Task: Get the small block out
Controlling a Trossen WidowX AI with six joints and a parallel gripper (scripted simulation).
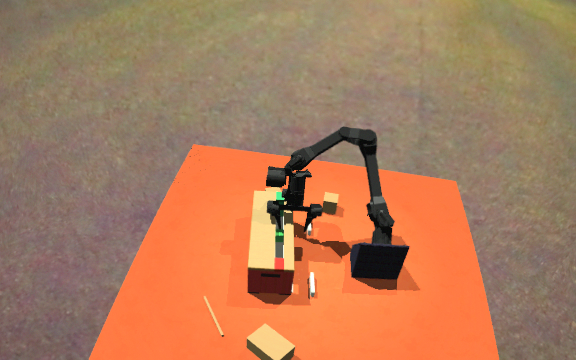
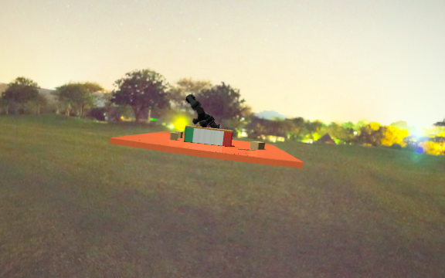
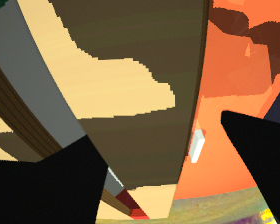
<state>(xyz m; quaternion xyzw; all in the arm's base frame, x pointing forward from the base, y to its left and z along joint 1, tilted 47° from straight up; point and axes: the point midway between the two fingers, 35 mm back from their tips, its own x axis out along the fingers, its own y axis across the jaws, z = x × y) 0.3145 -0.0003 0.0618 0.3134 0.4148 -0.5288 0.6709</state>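
Observation:
The long tan box [image 1: 265,235] [image 2: 208,136] [image 3: 136,60] lies across the middle of the orange table [image 1: 193,225] [image 2: 149,140]. A grey shelf strip [image 1: 280,247] [image 3: 36,100] runs along its right side, with a green end [image 1: 280,196] at the far end and a red end [image 1: 279,263] [image 3: 132,206] at the near end. The small green block [image 1: 279,233] sits on the strip about midway. My gripper [image 1: 294,222] [image 3: 168,121] is open and empty. It hangs low over the box's right edge, one finger over the strip just beyond the block and the other beside the box. The wrist view does not show the block.
A white peg [image 1: 311,285] [image 3: 196,145] lies on the table right of the box's red end. A small white piece [image 1: 309,230] shows by my right finger. A tan cube [image 1: 331,201], a tan block [image 1: 270,342], a thin stick [image 1: 213,316] and the arm's dark base [image 1: 379,260] also stand on the table.

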